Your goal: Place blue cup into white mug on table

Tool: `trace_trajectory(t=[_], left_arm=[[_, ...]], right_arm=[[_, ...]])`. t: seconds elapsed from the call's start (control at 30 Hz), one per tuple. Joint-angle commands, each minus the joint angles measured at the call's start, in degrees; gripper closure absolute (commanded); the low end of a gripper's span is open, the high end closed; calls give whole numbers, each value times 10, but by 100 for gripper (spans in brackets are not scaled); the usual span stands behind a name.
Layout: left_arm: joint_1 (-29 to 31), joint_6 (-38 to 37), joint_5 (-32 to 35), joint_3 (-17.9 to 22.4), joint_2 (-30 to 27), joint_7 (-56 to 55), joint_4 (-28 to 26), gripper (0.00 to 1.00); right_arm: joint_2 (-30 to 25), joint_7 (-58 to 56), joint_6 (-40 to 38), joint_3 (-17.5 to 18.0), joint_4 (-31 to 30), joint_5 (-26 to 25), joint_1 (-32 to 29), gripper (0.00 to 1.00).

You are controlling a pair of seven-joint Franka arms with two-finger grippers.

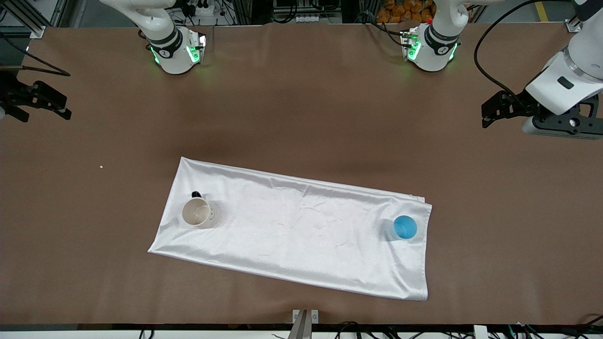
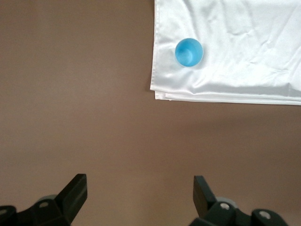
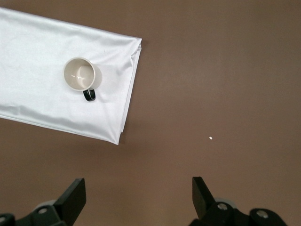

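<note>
The blue cup (image 1: 404, 228) stands upright on the white cloth near its corner at the left arm's end; it also shows in the left wrist view (image 2: 188, 52). The white mug (image 1: 197, 212) stands upright on the cloth at the right arm's end, dark handle pointing toward the robots; it also shows in the right wrist view (image 3: 80, 74). My left gripper (image 1: 486, 115) is open and empty over the bare brown table (image 1: 301, 103), apart from the cup. In its wrist view (image 2: 140, 188) the jaws are wide. My right gripper (image 1: 66, 107) (image 3: 139, 188) is open and empty over bare table, apart from the mug.
The shiny white cloth (image 1: 301, 230) lies slanted across the middle of the table, with a folded edge at the left arm's end (image 2: 225, 96). A tiny white speck (image 1: 101, 166) lies on the table between the right gripper and the cloth.
</note>
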Motion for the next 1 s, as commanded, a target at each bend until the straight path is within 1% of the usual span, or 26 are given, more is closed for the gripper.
trace_trajectory(t=[0.0, 0.33, 0.97], left_arm=[[-3, -7, 1, 0, 1, -7, 10, 0], [-1, -7, 1, 0, 2, -6, 10, 0], [-4, -2, 4, 0, 12, 3, 9, 0]], right_arm=[[9, -1, 17, -7, 15, -3, 3, 0], [11, -1, 21, -14, 18, -3, 1, 0], [13, 2, 19, -11, 18, -2, 4, 0]])
